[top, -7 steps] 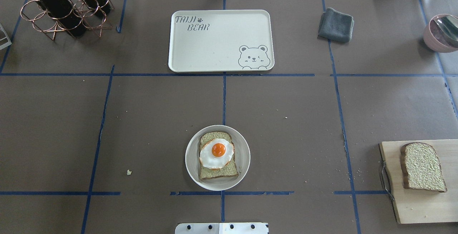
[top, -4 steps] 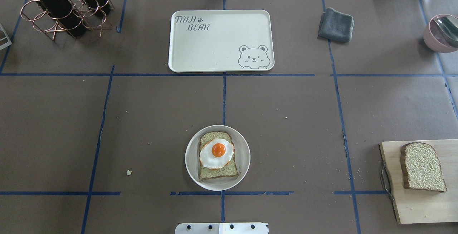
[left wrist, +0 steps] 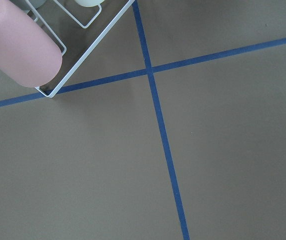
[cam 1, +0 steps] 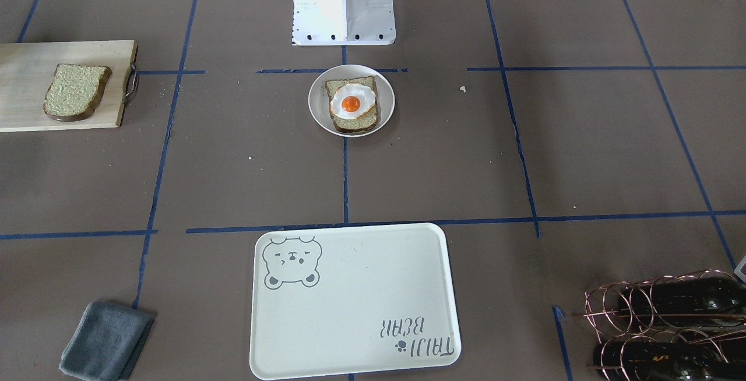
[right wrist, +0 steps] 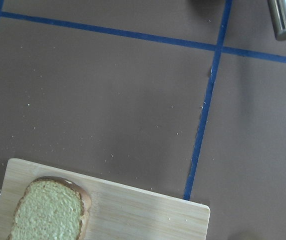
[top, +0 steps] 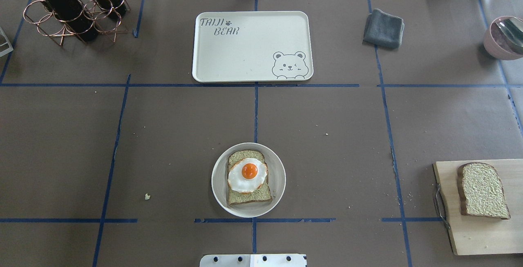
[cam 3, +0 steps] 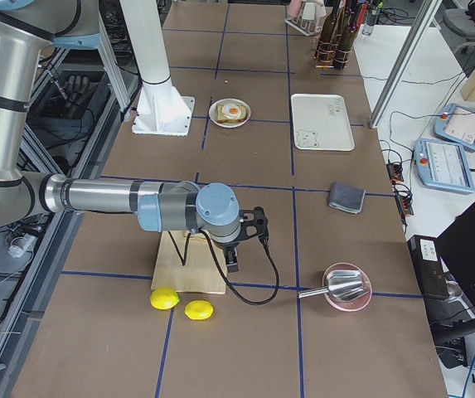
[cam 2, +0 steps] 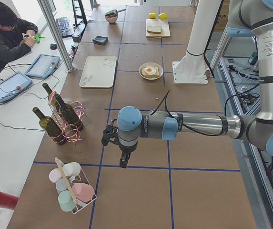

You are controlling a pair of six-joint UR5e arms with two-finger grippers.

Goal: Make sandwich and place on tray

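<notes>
The cream rectangular plastic tray [top: 252, 46] lies flat at the middle of the table's far edge, seen from the robot's side. In its far left corner I read the grey writing "TAIJI BEAR" with a small paw mark. A grey winking bear face is drawn in the opposite corner.

The sandwich is in two parts, well apart. One brown-crusted bread slice [top: 249, 195] carries the white fried egg [top: 247, 176] with orange yolk. It sits in a round white plate [top: 217, 181] close to the middle of the near edge. The second brown-crusted bread slice [top: 484, 190] lies on a pale wooden cutting board [top: 476, 236] at the right edge, toward the near corner.

The left gripper [cam 2: 107, 137] hangs over the bare brown paper toward the left end of the table. The right gripper [cam 3: 261, 227] hangs just beside the board. Only the side cameras show them, so I cannot tell if their fingers are spread or closed. A folded grey cloth [top: 384, 28] rests toward the far right corner.
</notes>
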